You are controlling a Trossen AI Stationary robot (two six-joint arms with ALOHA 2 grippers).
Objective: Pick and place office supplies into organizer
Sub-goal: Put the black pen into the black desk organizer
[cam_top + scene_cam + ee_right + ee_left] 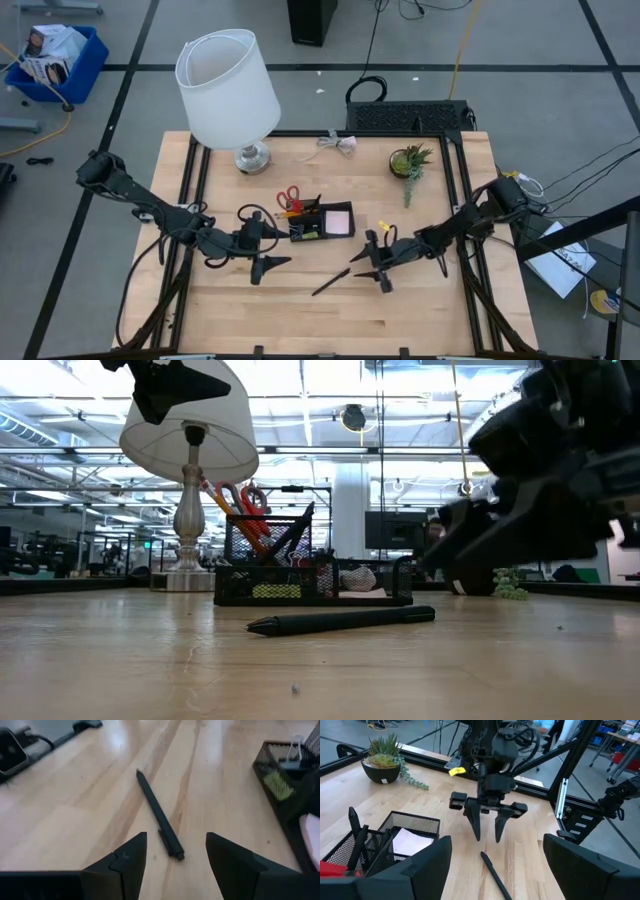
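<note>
We see a slim matte black pen (330,282) lying flat on the pale wood-grain table (420,310), just in front of the black wire-mesh organizer (322,221); both the left gripper (268,264) and right gripper (378,272) hang beside the pen, fingers apart, empty

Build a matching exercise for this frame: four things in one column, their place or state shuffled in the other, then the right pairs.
Things
1. black pen
2. red-handled scissors
3. pink sticky-note pad
4. left claw

Place or state
A. standing upright in the organizer
B. open, empty, above the table
C. lying loose on the table, between the two claws
D. lying flat in the organizer's wide compartment

Pairs: 1-C, 2-A, 3-D, 4-B
</note>
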